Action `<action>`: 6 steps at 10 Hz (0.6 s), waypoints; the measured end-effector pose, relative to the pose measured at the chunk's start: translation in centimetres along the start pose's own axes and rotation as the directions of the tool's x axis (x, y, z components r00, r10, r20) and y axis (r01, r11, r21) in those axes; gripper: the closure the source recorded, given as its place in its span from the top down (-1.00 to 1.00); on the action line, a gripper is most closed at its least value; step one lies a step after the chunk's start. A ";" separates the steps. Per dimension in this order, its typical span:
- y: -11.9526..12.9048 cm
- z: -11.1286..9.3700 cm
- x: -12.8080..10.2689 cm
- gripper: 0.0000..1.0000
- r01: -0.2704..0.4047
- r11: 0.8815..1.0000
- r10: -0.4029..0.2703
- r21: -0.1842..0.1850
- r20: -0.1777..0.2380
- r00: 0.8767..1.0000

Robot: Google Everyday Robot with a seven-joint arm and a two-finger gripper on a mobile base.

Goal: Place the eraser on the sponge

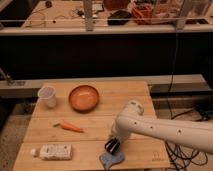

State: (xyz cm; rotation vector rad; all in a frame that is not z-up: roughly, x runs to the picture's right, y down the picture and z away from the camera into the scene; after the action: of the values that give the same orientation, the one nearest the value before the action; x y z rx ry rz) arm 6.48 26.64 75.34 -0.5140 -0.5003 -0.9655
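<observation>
Gripper [112, 145] hangs at the sponge's [112, 160] 12 o'clock edge, near the table's [95, 131] 6 o'clock side; its grip cannot be told. Orange bowl [83, 97] and white cup [47, 96] sit around 11 o'clock.

The table [135, 97] is finished in pale tan wood, marked by plank lines. The bowl [83, 97] is coloured orange and the cup [47, 96] white. The carrot [70, 127] is orange with a green tip. The packet [53, 151] is white. The sponge [112, 159] is pale blue-grey. The gripper [112, 145], seen as black, is positioned at the sponge's upper edge on a white arm [160, 128].
</observation>
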 end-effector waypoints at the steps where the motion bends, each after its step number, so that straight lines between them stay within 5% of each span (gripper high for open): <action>1: 0.0 0.0 0.0 -0.73 0.002 1.000 -0.002 0.001 0.002 1.000; 6: 0.1 0.0 -0.3 -0.68 0.012 1.000 -0.012 0.005 0.015 1.000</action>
State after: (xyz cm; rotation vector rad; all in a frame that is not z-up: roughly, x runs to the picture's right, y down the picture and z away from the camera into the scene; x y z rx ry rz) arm 6.42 26.92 75.12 -0.5145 -0.5196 -0.9721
